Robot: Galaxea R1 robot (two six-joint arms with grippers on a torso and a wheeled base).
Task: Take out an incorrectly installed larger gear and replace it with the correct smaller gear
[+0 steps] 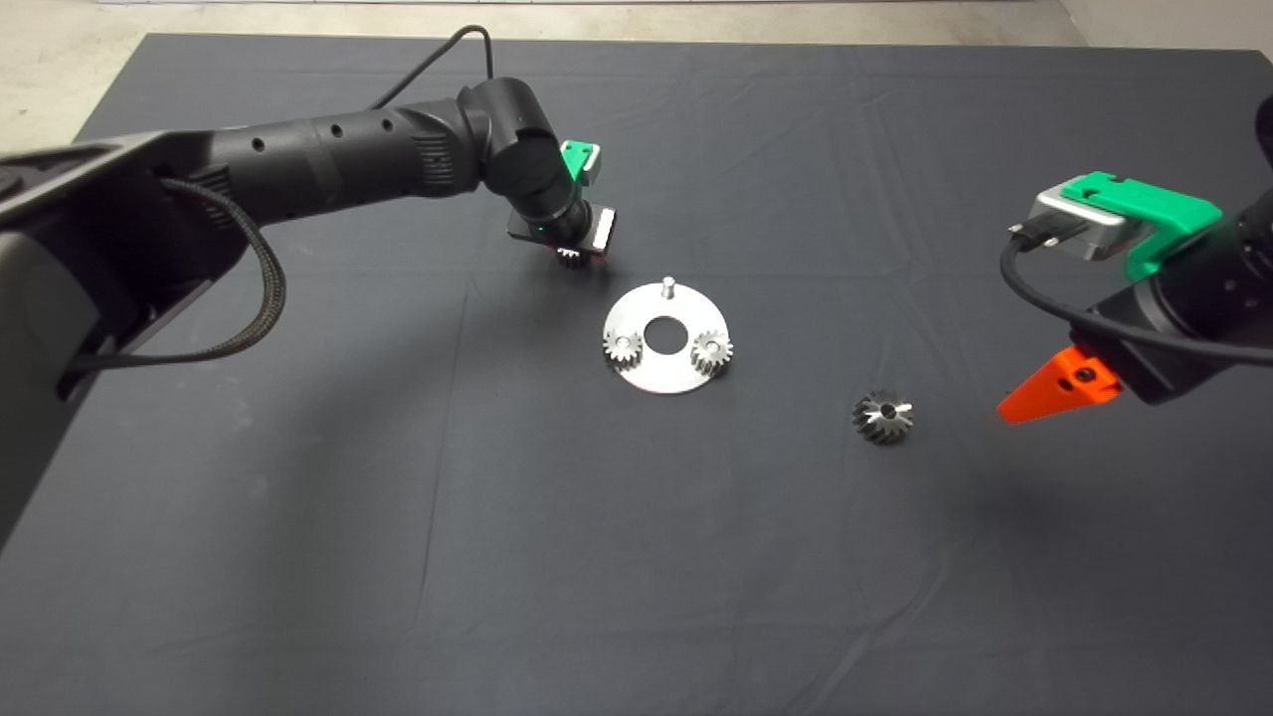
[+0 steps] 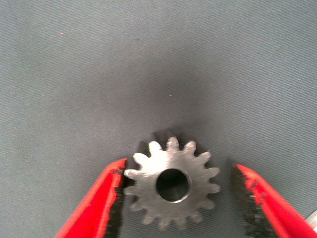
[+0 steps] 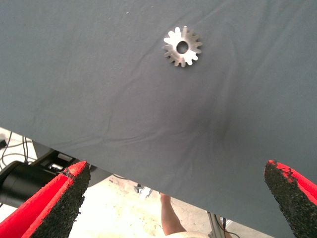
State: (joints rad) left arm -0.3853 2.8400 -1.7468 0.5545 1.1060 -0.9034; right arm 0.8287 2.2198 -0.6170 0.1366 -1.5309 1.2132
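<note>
Left gripper (image 2: 176, 191) fingers straddle the smaller gear (image 2: 172, 184); one pad touching its teeth, the other just apart, so not yet clamped; arm reaches in, wrist pointing down, beside the round plate (image 1: 664, 370); right gripper (image 3: 176, 203) fingers spread wide, empty, arm held above counter near the larger gear (image 1: 882, 416); we note two pinned gears on plate.

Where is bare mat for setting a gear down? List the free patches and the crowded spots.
Free: the wide near stretch of mat below the round plate, and the far strip beyond it. Crowded: around the plate's bare pin, beside the left gripper over the smaller gear; also near the larger gear.
</note>
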